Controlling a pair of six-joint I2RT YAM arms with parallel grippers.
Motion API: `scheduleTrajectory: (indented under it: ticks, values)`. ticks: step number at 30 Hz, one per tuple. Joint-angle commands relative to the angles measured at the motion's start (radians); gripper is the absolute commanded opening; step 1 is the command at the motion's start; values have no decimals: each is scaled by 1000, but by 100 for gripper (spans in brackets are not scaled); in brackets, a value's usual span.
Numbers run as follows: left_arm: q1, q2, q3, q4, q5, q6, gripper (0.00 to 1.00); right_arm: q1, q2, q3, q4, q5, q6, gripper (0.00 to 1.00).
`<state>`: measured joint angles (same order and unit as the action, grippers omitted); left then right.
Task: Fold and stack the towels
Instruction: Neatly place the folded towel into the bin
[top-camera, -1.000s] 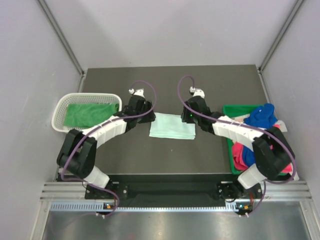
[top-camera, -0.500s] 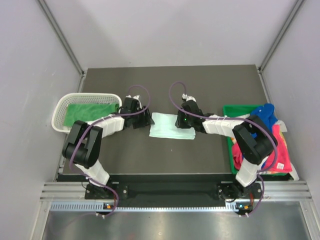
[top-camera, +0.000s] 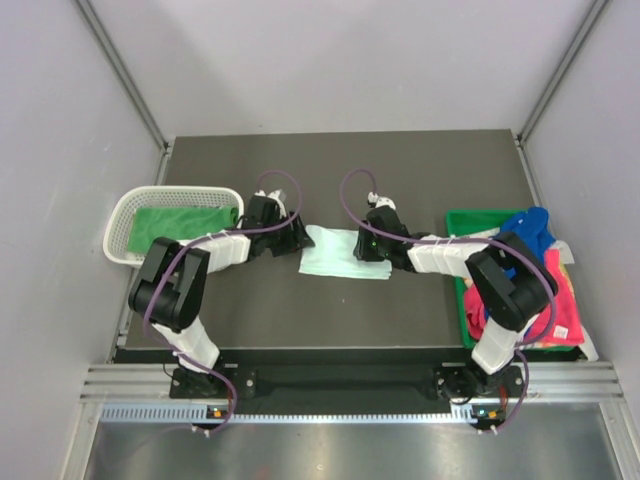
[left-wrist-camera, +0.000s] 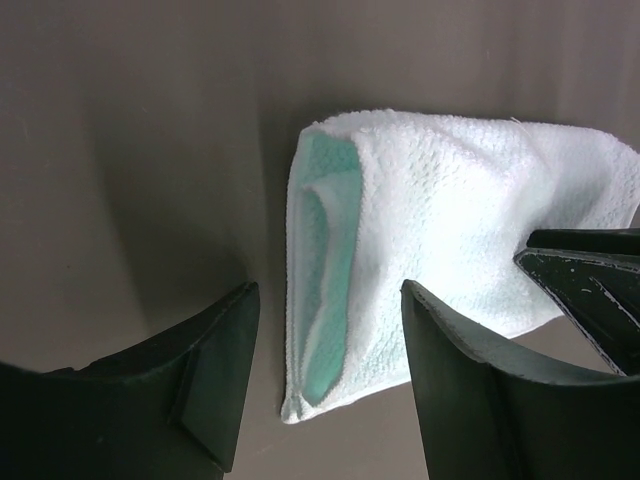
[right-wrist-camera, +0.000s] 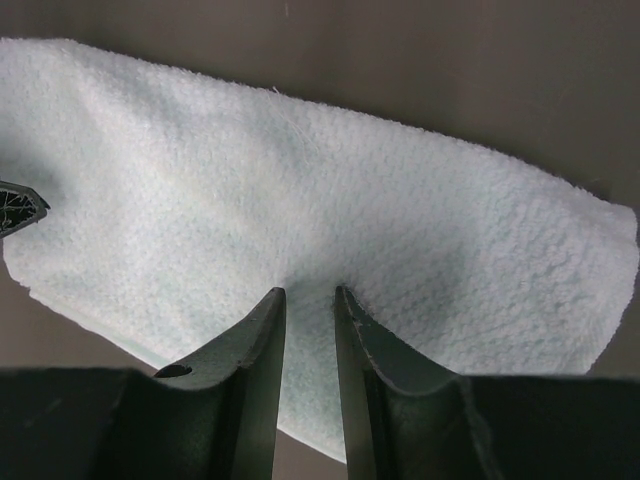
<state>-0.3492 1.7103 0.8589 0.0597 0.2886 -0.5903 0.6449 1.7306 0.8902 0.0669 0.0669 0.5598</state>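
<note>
I see pale mint towel (top-camera: 338, 256) folded at worktop (top-camera: 340, 170) middle; left gripper (left-wrist-camera: 328, 292) wide apart, astride its left folded edge; right gripper (right-wrist-camera: 310, 292) narrow, pinching fabric on its right side

The pale mint towel (right-wrist-camera: 300, 220) is looped terry cloth, nubbly and matt; in the left wrist view its weave looks open near the folded edge, and a smoother, deeper green face shows inside the fold. The table (top-camera: 400, 170) is a dark, smooth, matt sheet. The left tool (left-wrist-camera: 325, 300) and right tool (right-wrist-camera: 310, 295) have black hard-plastic fingers with a slight gloss. At nine o'clock the basket (top-camera: 125, 215) is white plastic mesh holding a matt green towel (top-camera: 175, 228). At three o'clock the bin (top-camera: 462, 222) is shiny green plastic. At six o'clock the rail (top-camera: 130, 380) is bare brushed metal.
</note>
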Motion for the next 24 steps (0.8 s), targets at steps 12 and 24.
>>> scheduleTrajectory:
  ticks: [12,24]
  values:
    - [-106,112,-21,-119,-146,-17,57,-17,-51,-27,24,2,-17,27]
    - [-122,49,20,-196,-192,-20,0,-25,-72,4,4,-58,-1,27]
